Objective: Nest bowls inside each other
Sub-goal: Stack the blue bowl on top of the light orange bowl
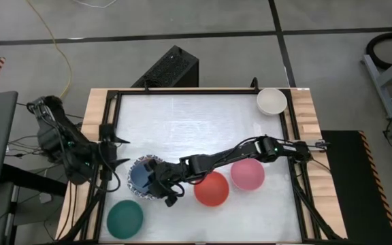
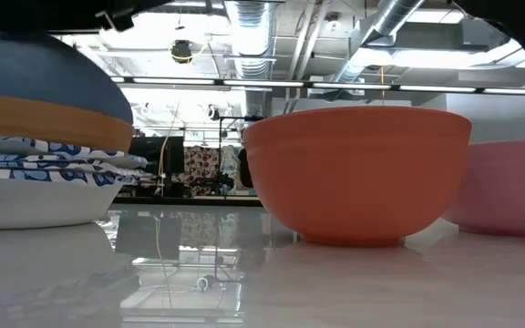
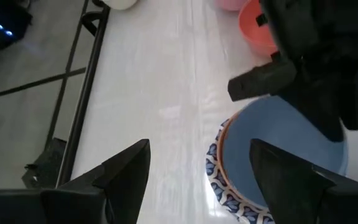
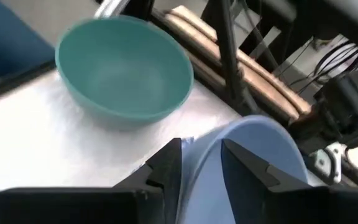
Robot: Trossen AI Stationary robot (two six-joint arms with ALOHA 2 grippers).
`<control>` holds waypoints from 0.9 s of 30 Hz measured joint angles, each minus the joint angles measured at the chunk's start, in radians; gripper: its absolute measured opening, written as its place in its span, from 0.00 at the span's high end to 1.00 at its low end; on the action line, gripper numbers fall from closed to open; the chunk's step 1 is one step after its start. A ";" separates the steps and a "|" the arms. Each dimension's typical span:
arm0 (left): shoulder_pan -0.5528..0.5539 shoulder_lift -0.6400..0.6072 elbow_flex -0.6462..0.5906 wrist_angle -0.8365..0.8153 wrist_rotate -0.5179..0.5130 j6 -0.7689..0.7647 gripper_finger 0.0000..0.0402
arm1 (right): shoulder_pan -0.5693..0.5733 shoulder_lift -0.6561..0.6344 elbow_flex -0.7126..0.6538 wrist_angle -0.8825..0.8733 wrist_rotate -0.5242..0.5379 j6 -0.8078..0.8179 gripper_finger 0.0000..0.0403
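Right arm: stretched from the table's right edge across to the left-front part, its right gripper (image 1: pixel 169 195) low over the stack of bowls.
Right jaws: straddling the near rim of the plain blue bowl (image 4: pixel 253 158), one finger inside and one outside; the gap is narrow, and whether they press the rim cannot be told.
Left arm: folded at the table's left edge, its left gripper (image 3: pixel 197 168) pointing toward the stack from just beside it.
Left jaws: spread wide, holding nothing.
Stack of bowls: the smooth plain blue bowl sits on top, an orange bowl (image 2: pixel 48 118) showing as a band under it, then white bowls with blue patterned rims (image 2: pixel 35 178) at the bottom, nested on the white table (image 1: pixel 196 122).
Red bowl (image 1: pixel 211 188): round, glossy orange-red, upright and alone, just right of the stack.
Pink bowl (image 1: pixel 247 174): plain, upright, touching or nearly touching the red bowl on its right; the right arm passes above its far edge.
Green bowl (image 1: pixel 125 218): teal-green, matte, upright, at the front-left corner, near the stack but apart from it.
Cream bowl (image 1: pixel 271 101): pale, upright, alone at the far right corner, well apart from the others.
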 joint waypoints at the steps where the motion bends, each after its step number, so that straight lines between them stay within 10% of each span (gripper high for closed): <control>1: 0.000 0.005 0.000 0.001 0.000 0.003 0.34 | 0.000 0.002 0.001 0.005 -0.002 0.006 0.67; 27: 0.000 0.035 0.000 0.010 0.044 -0.025 0.34 | 0.006 0.010 0.002 0.012 -0.058 0.009 0.67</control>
